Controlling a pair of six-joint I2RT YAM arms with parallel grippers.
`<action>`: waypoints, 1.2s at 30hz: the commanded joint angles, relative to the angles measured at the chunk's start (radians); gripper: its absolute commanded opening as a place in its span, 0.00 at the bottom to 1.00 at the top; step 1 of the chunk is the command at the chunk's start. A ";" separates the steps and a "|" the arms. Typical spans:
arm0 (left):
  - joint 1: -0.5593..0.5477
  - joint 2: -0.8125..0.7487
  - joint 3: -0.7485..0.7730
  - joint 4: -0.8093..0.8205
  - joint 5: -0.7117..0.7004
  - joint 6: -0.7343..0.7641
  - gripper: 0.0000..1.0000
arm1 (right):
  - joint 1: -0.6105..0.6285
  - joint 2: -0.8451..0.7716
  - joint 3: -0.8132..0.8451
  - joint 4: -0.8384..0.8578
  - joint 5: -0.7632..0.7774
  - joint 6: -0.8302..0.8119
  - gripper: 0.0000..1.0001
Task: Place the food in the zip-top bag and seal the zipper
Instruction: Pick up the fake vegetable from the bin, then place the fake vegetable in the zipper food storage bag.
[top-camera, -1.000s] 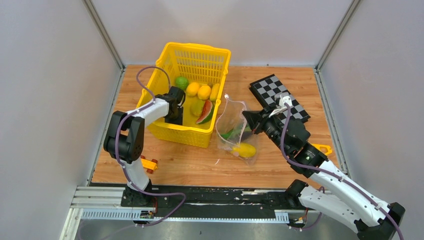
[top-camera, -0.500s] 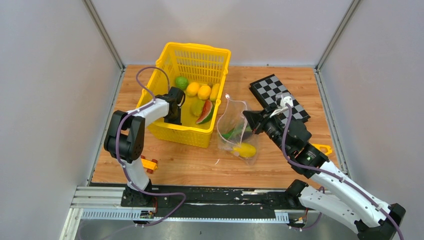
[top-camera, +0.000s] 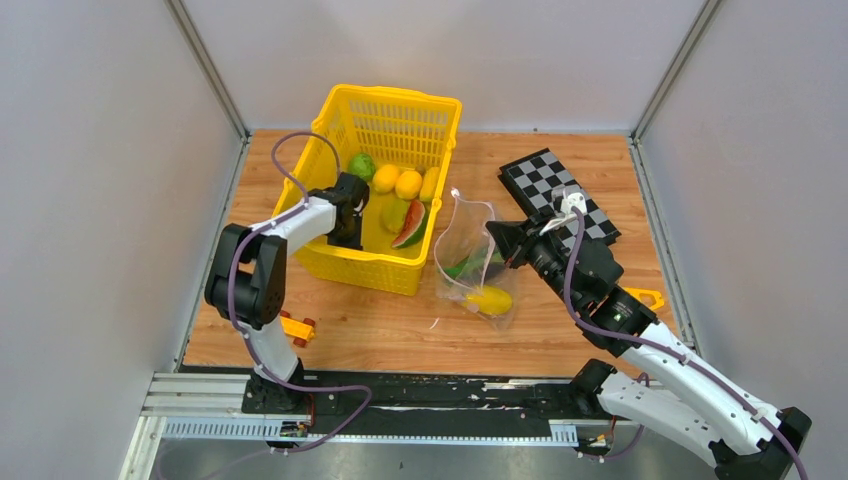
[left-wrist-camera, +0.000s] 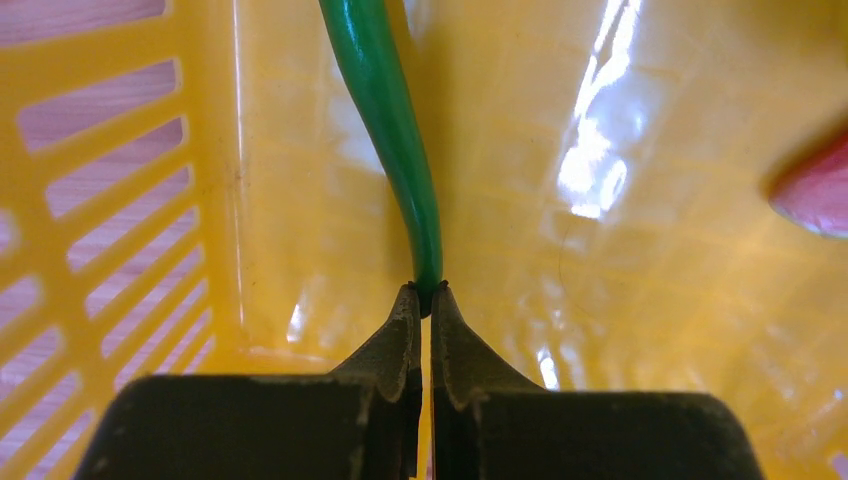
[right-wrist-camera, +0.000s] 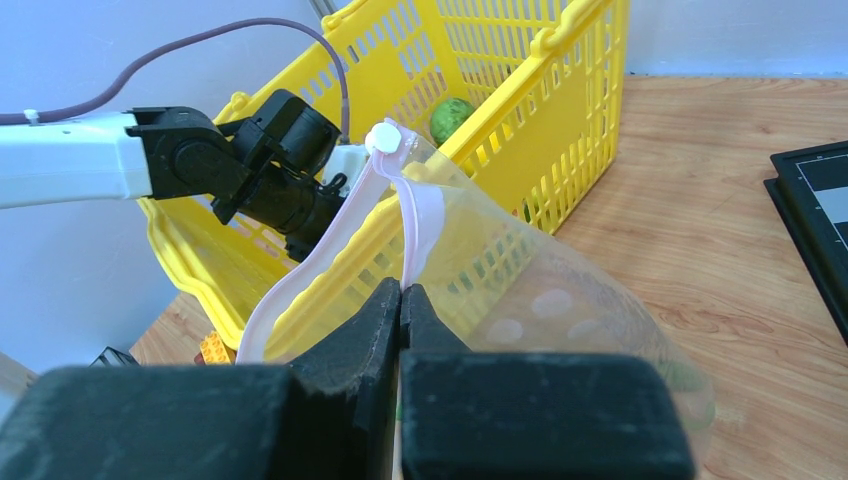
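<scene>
The wooden counter (top-camera: 560, 170) carried a yellow lattice basket (top-camera: 385, 268) at its left-centre, reaching back towards the rear wall, and a black-and-white chequerboard (top-camera: 545, 178) lying flat and askew near the back right. Between them, just beside the basket's right front corner, the clear zip-top bag (top-camera: 455, 235) rested its lower end on the wood. A small orange toy car (top-camera: 297, 327) sat at the front left edge, and by the right edge lay another small orange piece (top-camera: 650, 297), possibly a second toy, mostly hidden.
</scene>
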 joint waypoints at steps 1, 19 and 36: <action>0.000 -0.134 0.020 -0.052 0.066 0.070 0.00 | -0.005 -0.014 0.022 0.015 0.016 -0.011 0.00; 0.001 -0.409 0.117 -0.266 0.229 0.145 0.00 | -0.004 -0.014 0.019 0.019 0.010 -0.002 0.00; 0.000 -0.624 0.319 -0.379 0.557 0.088 0.00 | -0.004 -0.005 0.027 0.026 0.010 -0.008 0.00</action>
